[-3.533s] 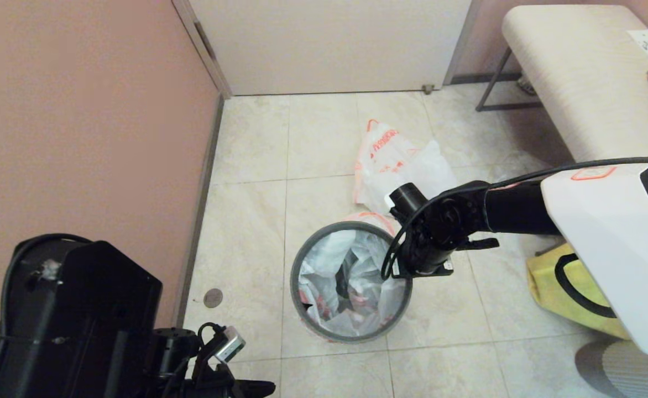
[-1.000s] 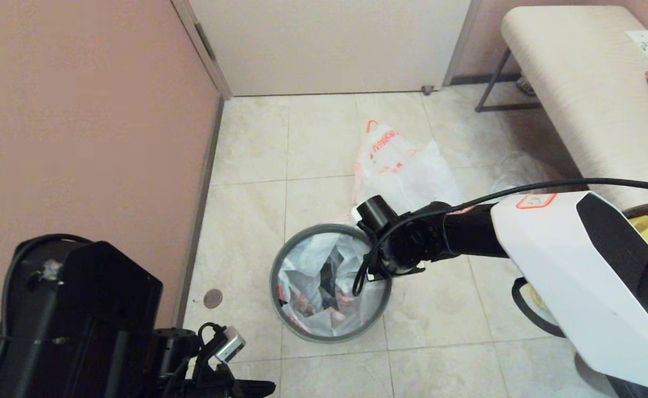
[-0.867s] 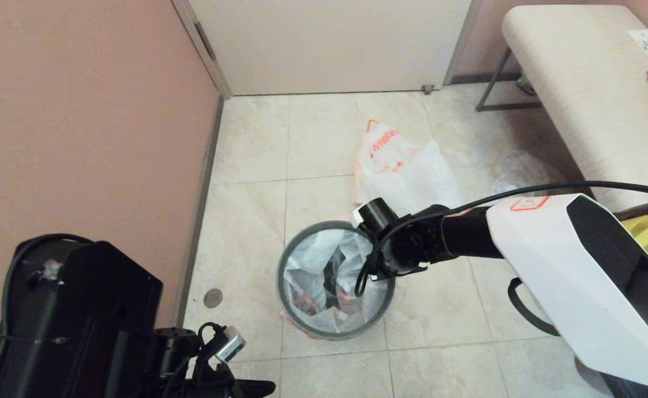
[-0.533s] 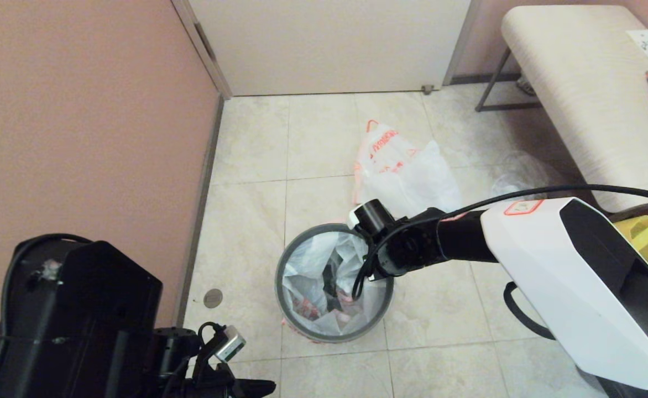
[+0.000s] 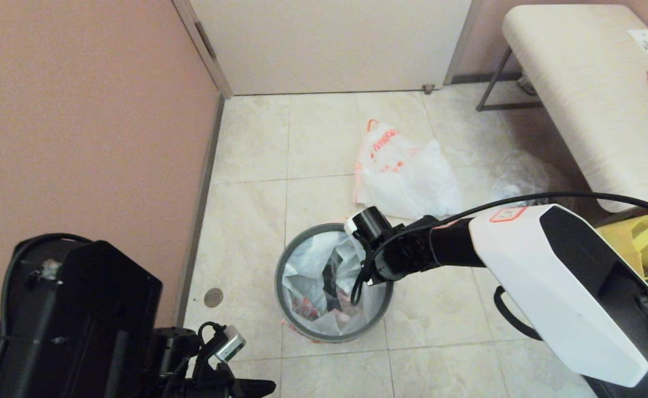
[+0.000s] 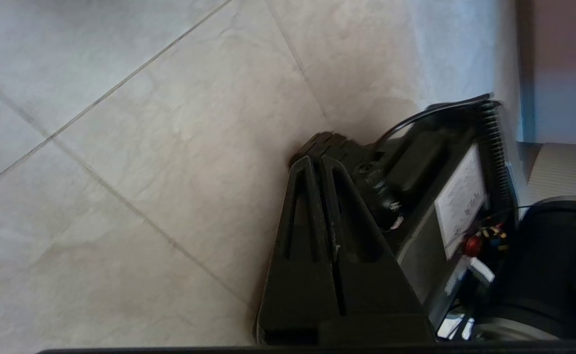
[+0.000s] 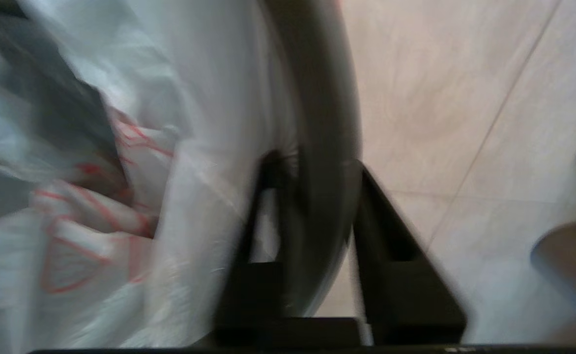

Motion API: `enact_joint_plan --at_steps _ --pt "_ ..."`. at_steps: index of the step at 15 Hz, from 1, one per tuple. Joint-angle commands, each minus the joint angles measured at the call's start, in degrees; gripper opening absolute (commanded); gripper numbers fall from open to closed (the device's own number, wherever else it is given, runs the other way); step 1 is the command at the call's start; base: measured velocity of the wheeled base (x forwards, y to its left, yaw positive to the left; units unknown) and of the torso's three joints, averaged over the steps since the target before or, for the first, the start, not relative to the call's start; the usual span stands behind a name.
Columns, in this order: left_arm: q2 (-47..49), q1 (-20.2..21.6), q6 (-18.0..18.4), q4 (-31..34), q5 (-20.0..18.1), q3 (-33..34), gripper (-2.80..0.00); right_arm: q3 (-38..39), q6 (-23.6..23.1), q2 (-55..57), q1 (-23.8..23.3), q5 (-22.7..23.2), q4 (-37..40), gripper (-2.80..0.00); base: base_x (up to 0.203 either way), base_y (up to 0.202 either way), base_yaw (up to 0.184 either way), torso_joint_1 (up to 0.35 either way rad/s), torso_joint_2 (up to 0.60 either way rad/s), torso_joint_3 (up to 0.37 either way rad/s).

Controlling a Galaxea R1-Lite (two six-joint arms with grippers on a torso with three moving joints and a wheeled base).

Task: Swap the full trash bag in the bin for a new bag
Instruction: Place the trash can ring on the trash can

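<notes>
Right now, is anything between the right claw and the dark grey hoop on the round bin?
Nothing visible: the right claw straddles the dark grey hoop, one finger inside beside the thin translucent white bag, one outside.

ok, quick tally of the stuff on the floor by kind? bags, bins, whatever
White plastic bags: 2 (the new bag on the tiles, the full trash bag lining the bin)
Clear bag: 1
Yellow tote: 1
Bin: 1
Total: 5
</notes>
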Motion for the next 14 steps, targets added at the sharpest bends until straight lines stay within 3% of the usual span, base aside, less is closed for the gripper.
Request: enact_joint_plan --at_steps 1,5,7,8,10,11,13,14 --pt "0.1 0.0 0.0 -0.5 -0.2 0.0 -2.80 0.1 0.3 -1.0 0.3 -0.3 0.2 0.00 0.000 0.000 0.000 0.000 0.00 0.000" --pt "0.1 0.0 0.0 -0.5 -0.3 0.0 -2.80 1.4 0.9 -5.5 0.4 0.6 0.6 0.00 0.000 0.000 0.000 0.000 0.00 0.000" --pt "-0.4 0.0 0.0 -0.5 -0.4 0.6 -2.80 6.1 3.3 -10.8 0.4 4.6 0.6 0.00 0.000 0.000 0.000 0.000 0.00 0.000" --pt "-1.3 0.1 -0.3 -0.5 -0.5 0.9 -2.80 8.7 4.6 -13.3 0.3 10.7 0.5 0.00 0.000 0.000 0.000 0.000 0.00 0.000" --pt "-5.3 0.6 -3.2 -0.5 -0.9 1.1 -2.80 13.5 6.6 -18.7 -1.5 31.6 0.3 0.00 0.000 0.000 0.000 0.000 0.00 0.000" --pt "-8.7 0.7 -5.1 -0.5 -1.0 1.2 -2.80 16.1 7.2 -21.2 -3.0 40.8 -0.2 -2.80 0.000 0.000 0.000 0.000 0.00 0.000" --pt "-17.6 0.8 -12.1 -0.5 -0.8 1.0 -2.80 19.5 7.9 -23.7 -8.1 54.4 -3.4 -2.80 0.000 0.000 0.000 0.000 0.00 0.000" --pt "-21.0 0.6 -16.8 -0.5 -0.1 -0.1 -2.80 20.1 8.0 -23.6 -10.0 58.3 -4.5 -2.80 0.000 0.000 0.000 0.000 0.00 0.000"
